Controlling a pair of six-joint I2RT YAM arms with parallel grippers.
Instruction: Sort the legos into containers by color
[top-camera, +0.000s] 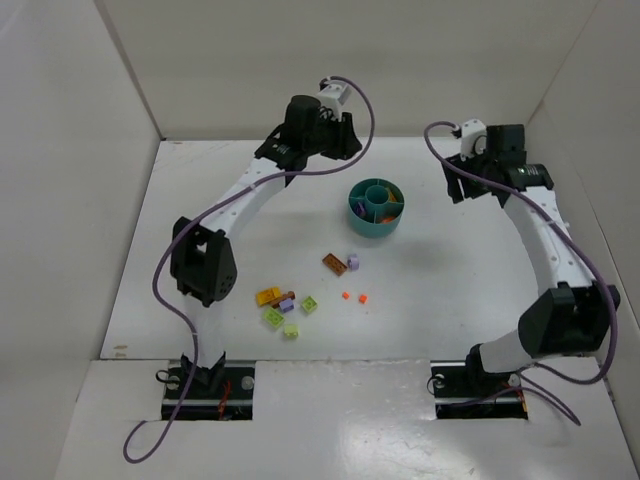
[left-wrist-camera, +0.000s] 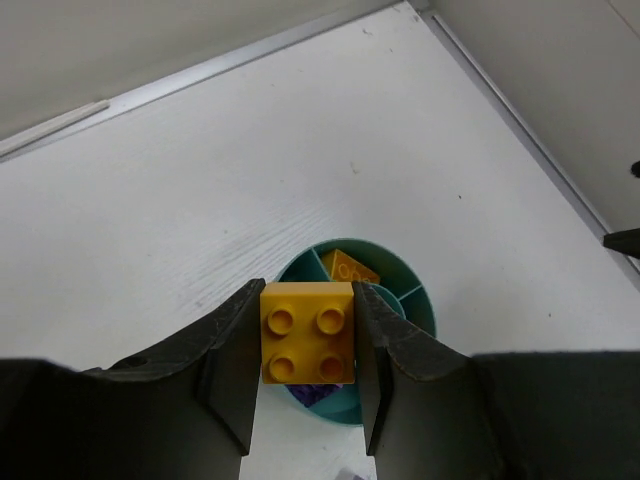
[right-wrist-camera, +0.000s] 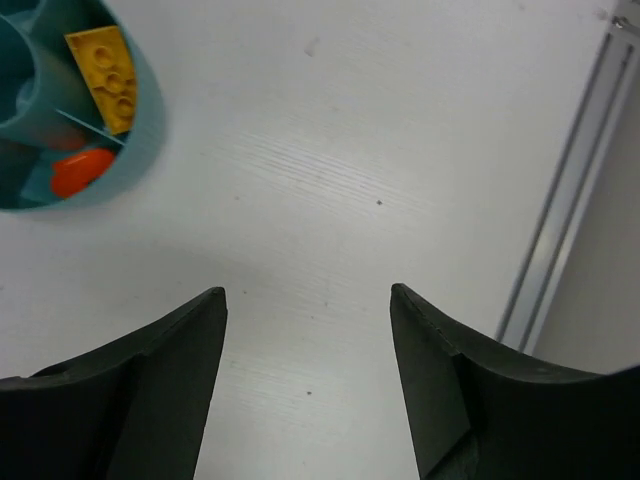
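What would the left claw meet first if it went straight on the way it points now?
Probably the far side of the table or the wall: the teal dish lies below the path of the left claw, which is shut on a yellow brick. That brick would likely touch it before the claw does. Depth unclear.

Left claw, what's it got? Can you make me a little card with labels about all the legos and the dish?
Left claw: shut on a yellow four-stud brick
Right claw: open, holding nothing
Teal dish: round, with a middle cup and dividers
Already in the dish: a yellow plate and an orange-red round piece in neighbouring compartments; a purple piece
Loose on the table: lime green bricks, two brown bricks, a yellow-orange brick, two lilac bricks, two tiny orange-red bits
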